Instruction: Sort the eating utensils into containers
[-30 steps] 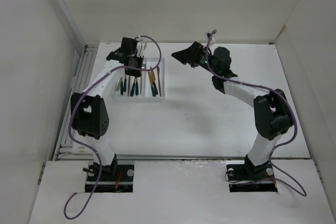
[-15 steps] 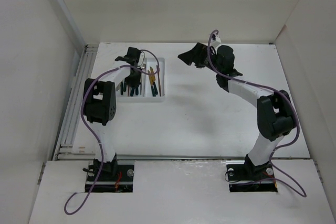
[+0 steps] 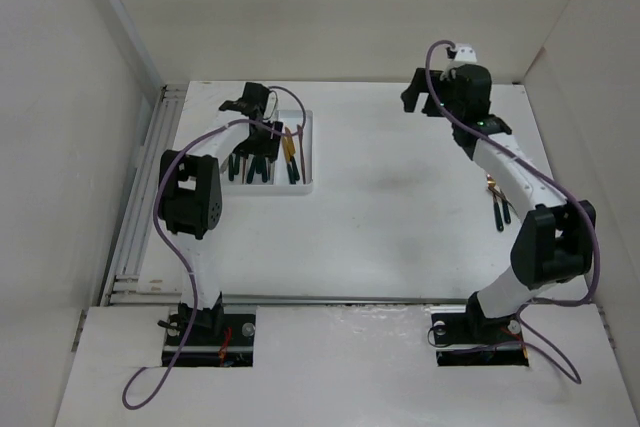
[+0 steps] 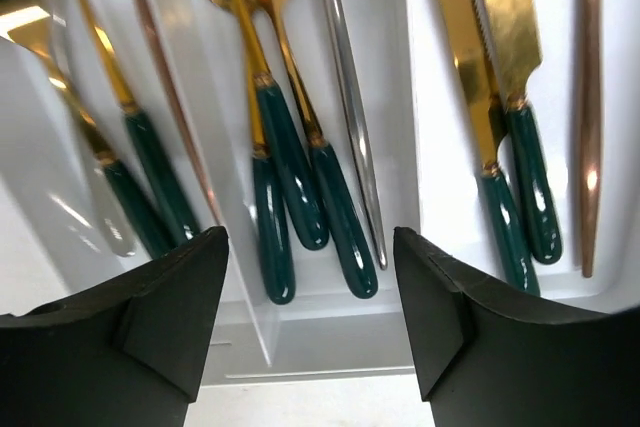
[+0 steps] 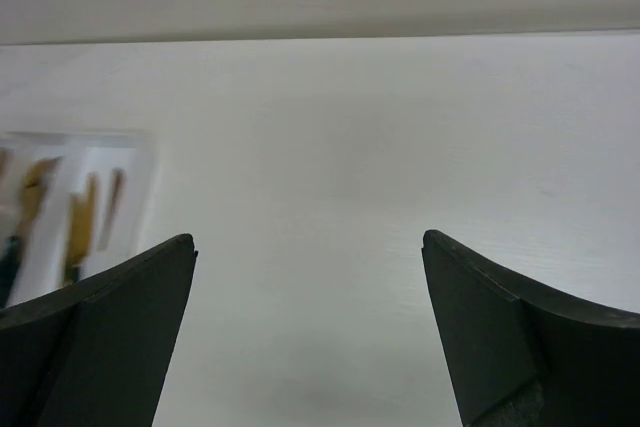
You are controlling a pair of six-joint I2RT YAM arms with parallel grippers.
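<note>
The white three-compartment tray (image 3: 306, 153) sits at the back left and holds several gold utensils with dark green handles. In the left wrist view, forks (image 4: 150, 169) lie in the left compartment. Spoons (image 4: 292, 179) and a silver utensil (image 4: 350, 117) lie in the middle one, and knives (image 4: 512, 182) in the right one. My left gripper (image 3: 258, 147) (image 4: 310, 237) hangs open and empty over the tray's near end (image 4: 330, 332). My right gripper (image 3: 420, 97) (image 5: 308, 237) is open and empty, high over the back right of the table. Two loose utensils (image 3: 497, 203) lie on the table under the right arm.
White walls close in the table at the back and on both sides. A ridged rail (image 3: 140, 197) runs along the table's left edge. In the right wrist view the tray (image 5: 75, 207) shows blurred at the far left.
My right arm has swung from the table's back middle to the back right, uncovering the two loose utensils. My left arm's elbow has drawn back while its gripper stays over the tray.
</note>
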